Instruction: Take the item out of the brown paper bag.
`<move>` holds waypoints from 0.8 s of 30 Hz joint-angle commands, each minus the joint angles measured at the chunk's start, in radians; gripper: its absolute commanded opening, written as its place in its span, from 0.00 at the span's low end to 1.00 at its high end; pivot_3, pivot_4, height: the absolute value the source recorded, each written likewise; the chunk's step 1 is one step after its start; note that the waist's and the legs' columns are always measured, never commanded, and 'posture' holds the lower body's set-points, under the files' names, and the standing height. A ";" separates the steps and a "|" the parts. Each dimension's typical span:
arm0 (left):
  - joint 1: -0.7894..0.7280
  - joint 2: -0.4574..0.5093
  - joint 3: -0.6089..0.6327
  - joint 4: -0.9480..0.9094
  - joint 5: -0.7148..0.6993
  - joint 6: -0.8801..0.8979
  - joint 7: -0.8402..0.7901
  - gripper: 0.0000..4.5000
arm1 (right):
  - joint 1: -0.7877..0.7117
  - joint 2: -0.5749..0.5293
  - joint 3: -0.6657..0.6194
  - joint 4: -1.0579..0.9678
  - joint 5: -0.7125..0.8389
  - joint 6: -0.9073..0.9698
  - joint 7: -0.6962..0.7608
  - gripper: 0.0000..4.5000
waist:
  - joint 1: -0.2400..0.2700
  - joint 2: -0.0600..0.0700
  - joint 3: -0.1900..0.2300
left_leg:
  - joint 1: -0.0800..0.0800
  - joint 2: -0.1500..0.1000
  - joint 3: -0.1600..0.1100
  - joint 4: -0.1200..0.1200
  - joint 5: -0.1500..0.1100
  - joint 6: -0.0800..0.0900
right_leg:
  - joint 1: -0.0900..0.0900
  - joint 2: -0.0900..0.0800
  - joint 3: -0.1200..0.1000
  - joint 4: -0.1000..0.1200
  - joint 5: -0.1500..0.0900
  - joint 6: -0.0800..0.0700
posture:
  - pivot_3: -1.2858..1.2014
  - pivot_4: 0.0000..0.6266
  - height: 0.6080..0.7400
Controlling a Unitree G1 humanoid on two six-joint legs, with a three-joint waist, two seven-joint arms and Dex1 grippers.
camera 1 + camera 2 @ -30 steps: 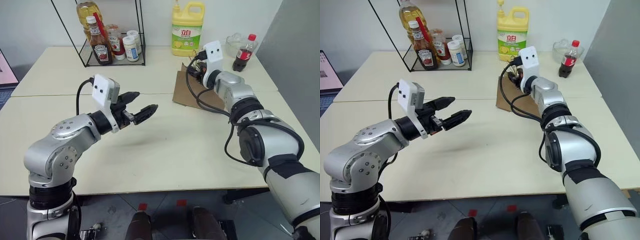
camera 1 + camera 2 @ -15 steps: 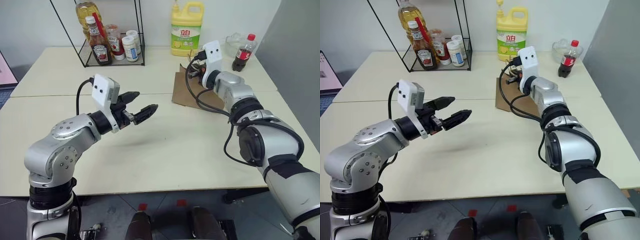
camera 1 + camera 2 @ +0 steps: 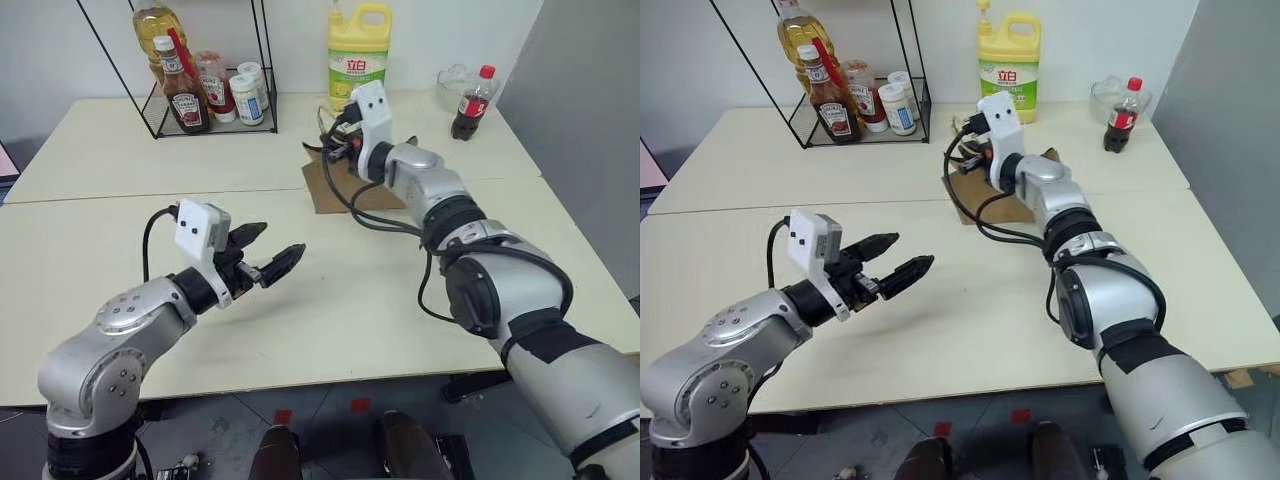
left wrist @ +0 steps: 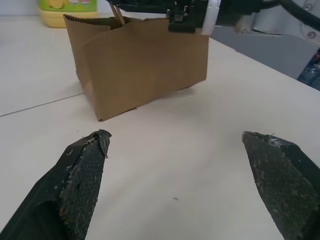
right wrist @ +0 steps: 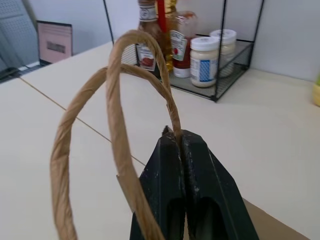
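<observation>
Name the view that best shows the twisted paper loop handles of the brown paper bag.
The right wrist view: the twisted paper loop handles arch close up, one strand pinched between the shut right gripper. The left wrist view catches just a stub above the brown paper bag. In the eye views the right arm mostly hides them.

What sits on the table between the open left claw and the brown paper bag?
Nothing: in the left wrist view, bare table runs from the left claw to the brown paper bag.

Brown paper bag (image 4: 140, 65) is showing matt, creased kraft paper with twisted paper handles (image 5: 115, 125). Table (image 3: 380, 290) is looking smooth and matt; left tool (image 4: 175, 175) pads (image 4: 82, 177) are looking rough, black.
</observation>
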 commanded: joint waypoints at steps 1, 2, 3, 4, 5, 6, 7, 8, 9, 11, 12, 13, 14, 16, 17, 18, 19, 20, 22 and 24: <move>0.032 -0.013 0.043 -0.072 -0.041 -0.003 0.047 1.00 | -0.058 0.038 -0.018 -0.055 0.032 -0.020 0.023 0.01 | 0.000 0.000 0.000 | 0.000 0.000 0.000 0.000 0.000 0.000 | 0.000 0.000 0.000 0.000 0.000 0.000 | 0.52 0.24 1.00; 0.044 -0.015 0.043 -0.081 -0.046 -0.006 0.058 1.00 | -0.058 0.048 -0.013 -0.055 0.028 -0.022 0.029 0.01 | 0.001 0.000 0.000 | 0.000 0.000 0.000 0.000 0.000 0.000 | 0.000 0.000 0.000 0.000 0.000 0.000 | 0.52 0.24 1.00; 0.054 -0.015 0.042 -0.088 -0.049 -0.008 0.066 1.00 | -0.059 0.057 -0.009 -0.055 0.026 -0.023 0.031 0.01 | 0.001 0.000 0.000 | 0.000 0.000 0.000 0.000 0.000 0.000 | 0.000 0.000 0.000 0.000 0.000 0.000 | 0.52 0.24 1.00; 0.061 -0.015 0.041 -0.093 -0.050 -0.010 0.073 1.00 | -0.060 0.065 -0.009 -0.056 0.026 -0.023 0.030 0.01 | 0.001 0.000 0.000 | 0.000 0.000 0.000 0.000 0.000 0.000 | 0.000 0.000 0.000 0.000 0.000 0.000 | 0.52 0.24 1.00; 0.067 -0.015 0.042 -0.097 -0.051 -0.013 0.079 1.00 | -0.063 0.074 -0.011 -0.056 0.030 -0.022 0.031 0.01 | 0.001 0.000 0.000 | 0.000 0.000 0.000 0.000 0.000 0.000 | 0.000 0.000 0.000 0.000 0.000 0.000 | 0.52 0.24 1.00; 0.072 -0.015 0.046 -0.099 -0.054 -0.015 0.087 1.00 | -0.068 0.084 -0.013 -0.057 0.033 -0.023 0.032 0.01 | 0.001 0.000 0.000 | 0.000 0.000 0.000 0.000 0.000 0.000 | 0.000 0.000 0.000 0.000 0.000 0.000 | 0.52 0.24 1.00; 0.077 -0.014 0.051 -0.102 -0.056 -0.016 0.092 1.00 | -0.071 0.093 -0.015 -0.057 0.036 -0.022 0.032 0.01 | 0.000 0.000 0.000 | 0.000 0.000 0.000 0.000 0.000 0.001 | 0.000 0.000 0.000 0.000 0.000 0.000 | 0.52 0.24 1.00; 0.080 -0.012 0.056 -0.104 -0.060 -0.017 0.097 1.00 | -0.075 0.099 -0.017 -0.057 0.038 -0.021 0.031 0.01 | 0.000 0.000 0.000 | 0.000 0.000 0.000 0.000 0.000 0.001 | 0.000 0.000 0.000 0.000 0.000 0.000 | 0.52 0.24 1.00; 0.084 -0.010 0.061 -0.107 -0.063 -0.018 0.102 1.00 | -0.079 0.106 -0.017 -0.057 0.040 -0.020 0.034 0.01 | 0.000 0.000 0.000 | 0.000 0.000 0.000 0.000 0.000 0.001 | 0.000 0.000 0.000 0.000 0.000 0.000 | 0.52 0.24 1.00; 0.092 -0.002 0.073 -0.102 -0.052 -0.026 0.112 1.00 | -0.085 0.122 -0.015 -0.058 0.039 -0.020 0.042 0.01 | 0.001 0.000 0.000 | 0.000 0.000 0.000 0.000 0.000 0.001 | 0.000 0.000 0.000 0.000 0.000 0.000 | 0.52 0.24 1.00; 0.094 0.000 0.078 -0.099 -0.047 -0.031 0.117 1.00 | -0.087 0.128 -0.016 -0.058 0.040 -0.020 0.045 0.01 | 0.002 0.000 0.000 | 0.000 0.000 0.000 0.000 0.000 0.001 | 0.000 0.000 0.000 0.000 0.000 0.000 | 0.52 0.24 1.00; 0.095 0.001 0.084 -0.096 -0.045 -0.035 0.123 1.00 | -0.090 0.133 -0.017 -0.058 0.041 -0.020 0.046 0.01 | 0.003 0.000 0.000 | 0.000 0.000 0.000 0.000 0.000 0.001 | 0.000 0.000 0.000 0.000 0.000 0.000 | 0.52 0.24 1.00; 0.095 0.001 0.090 -0.095 -0.048 -0.036 0.127 1.00 | -0.093 0.137 -0.018 -0.058 0.041 -0.020 0.046 0.01 | 0.003 0.000 0.000 | 0.000 0.000 0.000 0.000 0.000 0.001 | 0.000 0.000 0.000 0.000 0.000 0.000 | 0.52 0.24 1.00; 0.094 0.003 0.097 -0.097 -0.057 -0.036 0.132 1.00 | -0.097 0.144 -0.018 -0.058 0.041 -0.020 0.047 0.01 | 0.004 0.000 0.000 | 0.000 0.000 0.000 0.000 0.000 0.001 | 0.000 0.000 0.000 0.000 0.000 0.000 | 0.52 0.24 1.00; 0.098 0.005 0.098 -0.102 -0.061 -0.036 0.133 1.00 | -0.098 0.151 -0.017 -0.059 0.042 -0.020 0.052 0.01 | 0.005 0.000 0.000 | 0.000 0.000 0.000 0.000 0.000 0.001 | 0.000 0.000 0.000 0.000 0.000 0.000 | 0.52 0.24 1.00; 0.100 0.006 0.096 -0.106 -0.064 -0.036 0.136 1.00 | -0.098 0.156 -0.015 -0.060 0.043 -0.020 0.057 0.01 | 0.006 0.000 0.000 | 0.000 0.000 0.000 0.000 0.000 0.001 | 0.000 0.000 0.000 0.000 0.000 0.000 | 0.52 0.24 1.00; 0.104 0.007 0.095 -0.108 -0.064 -0.037 0.138 1.00 | -0.096 0.162 -0.012 -0.060 0.042 -0.021 0.062 0.01 | 0.006 0.000 0.000 | 0.000 0.000 0.000 0.000 0.000 0.001 | 0.000 0.000 0.000 0.000 0.000 0.000 | 0.52 0.24 1.00; 0.106 0.008 0.095 -0.109 -0.064 -0.039 0.139 1.00 | -0.095 0.166 -0.010 -0.061 0.042 -0.021 0.065 0.01 | 0.005 0.000 0.000 | 0.000 0.000 0.000 0.000 0.000 0.001 | 0.000 0.000 0.000 0.000 0.000 0.000 | 0.52 0.24 1.00; 0.109 0.009 0.095 -0.110 -0.064 -0.041 0.143 1.00 | -0.092 0.169 -0.011 -0.061 0.042 -0.022 0.064 0.01 | 0.005 0.000 0.000 | 0.000 0.000 0.000 0.000 0.000 0.001 | 0.000 0.000 0.000 0.000 0.000 0.000 | 0.52 0.24 1.00; 0.109 0.012 0.097 -0.104 -0.057 -0.047 0.143 1.00 | -0.093 0.169 -0.015 -0.061 0.045 -0.019 0.064 0.01 | 0.006 0.000 0.000 | 0.000 0.000 0.000 0.000 0.000 0.001 | 0.000 0.000 0.000 0.000 0.000 0.000 | 0.52 0.24 1.00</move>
